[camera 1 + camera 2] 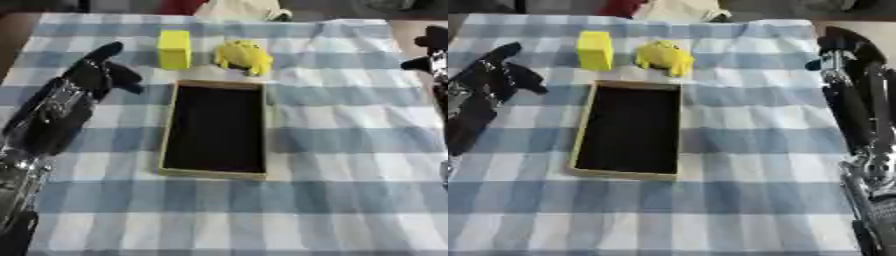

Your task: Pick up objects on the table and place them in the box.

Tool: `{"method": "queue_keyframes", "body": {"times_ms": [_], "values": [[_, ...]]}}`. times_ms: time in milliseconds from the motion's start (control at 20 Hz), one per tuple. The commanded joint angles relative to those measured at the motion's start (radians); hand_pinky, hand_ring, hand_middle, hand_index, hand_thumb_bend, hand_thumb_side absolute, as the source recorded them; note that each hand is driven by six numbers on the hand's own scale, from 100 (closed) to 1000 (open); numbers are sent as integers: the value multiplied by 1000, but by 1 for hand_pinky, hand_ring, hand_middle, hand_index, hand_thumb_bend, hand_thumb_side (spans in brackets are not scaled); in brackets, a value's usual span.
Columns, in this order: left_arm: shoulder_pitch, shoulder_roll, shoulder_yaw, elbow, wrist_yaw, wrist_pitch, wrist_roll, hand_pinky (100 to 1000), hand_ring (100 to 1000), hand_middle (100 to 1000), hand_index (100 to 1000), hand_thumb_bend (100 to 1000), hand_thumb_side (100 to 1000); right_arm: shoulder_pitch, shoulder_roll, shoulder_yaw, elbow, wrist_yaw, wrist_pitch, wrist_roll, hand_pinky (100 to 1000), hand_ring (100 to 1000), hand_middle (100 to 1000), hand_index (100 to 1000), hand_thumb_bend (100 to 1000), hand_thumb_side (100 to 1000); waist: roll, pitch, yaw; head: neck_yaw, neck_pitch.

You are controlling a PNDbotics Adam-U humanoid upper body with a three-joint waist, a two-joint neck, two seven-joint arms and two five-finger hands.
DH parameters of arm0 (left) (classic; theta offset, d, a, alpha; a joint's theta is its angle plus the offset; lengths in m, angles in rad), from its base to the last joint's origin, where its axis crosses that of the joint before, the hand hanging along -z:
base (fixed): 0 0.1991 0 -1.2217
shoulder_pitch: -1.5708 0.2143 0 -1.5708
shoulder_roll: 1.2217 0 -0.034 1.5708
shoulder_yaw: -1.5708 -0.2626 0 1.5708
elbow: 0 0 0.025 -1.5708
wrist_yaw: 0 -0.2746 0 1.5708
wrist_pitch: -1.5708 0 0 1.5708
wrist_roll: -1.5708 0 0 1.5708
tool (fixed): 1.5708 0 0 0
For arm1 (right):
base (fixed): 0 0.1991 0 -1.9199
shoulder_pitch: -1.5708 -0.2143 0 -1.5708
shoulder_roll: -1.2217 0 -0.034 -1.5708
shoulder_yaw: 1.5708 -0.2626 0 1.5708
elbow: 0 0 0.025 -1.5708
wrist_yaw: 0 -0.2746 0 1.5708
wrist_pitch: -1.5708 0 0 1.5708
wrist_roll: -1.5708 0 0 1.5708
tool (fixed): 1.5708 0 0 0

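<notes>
Risk at this stage centres on the two yellow things at the far side of the table (350, 210). We see a yellow block (174, 49) standing upright and, just to its right, a lumpy yellow toy (243, 56); both sit just beyond the far rim of the box (168, 131), and neither is inside it. The box interior reads as dark and we see nothing in it.

We judge the following faults likely:
- The block and the toy stand close together, so a hand reaching for one may knock the other aside or off the far edge.
- The block is tall and narrow; a sideways touch may tip it.
- The toy has an irregular shape, so fingers may slide off it.
- The box is shallow and light-looking; a wrist descending on its rim may shove it across the checked cloth (350, 130).

The left hand (103, 70) hovers left of the block, fingers relaxed and partly spread, holding nothing. The right hand (846, 42) rises at the far right edge; we cannot tell how its fingers stand.

Hidden or unclear: the toy's exact form cannot be made out, the right hand is cut by the frame in the left eye view, and the things beyond the far table edge are cropped.
</notes>
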Motion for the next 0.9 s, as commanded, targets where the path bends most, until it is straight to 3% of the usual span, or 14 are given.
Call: {"method": "queue_keyframes", "body": {"times_ms": [50, 200, 500, 700, 900], "values": [[-24, 33, 9, -27, 1, -9, 3, 1000, 725, 700, 998, 107, 906, -5, -14, -8, -21, 2, -2, 0, 793, 618, 728, 826, 100, 758, 3, -19, -1, 0, -7], [-49, 66, 9, -33, 1, -24, 4, 1000, 727, 702, 995, 100, 886, -3, -15, -6, -21, 2, -1, 3, 793, 618, 728, 826, 100, 760, 5, -20, -3, 0, -5], [-163, 237, 2, -29, -58, -92, -26, 1000, 777, 763, 994, 100, 773, 1, -21, -3, -21, 3, 1, 8, 794, 619, 727, 827, 100, 762, 15, -26, -12, -2, -3], [-281, 357, -22, 32, -164, -136, -68, 993, 813, 807, 984, 100, 731, 4, -26, 1, -21, 2, 3, 14, 794, 619, 727, 827, 100, 761, 25, -33, -21, -2, -3], [-431, 413, -66, 156, -286, -167, -102, 944, 819, 823, 963, 100, 672, 10, -30, 10, -21, 0, 5, 24, 794, 619, 727, 827, 100, 761, 37, -46, -35, 2, 2]]}}
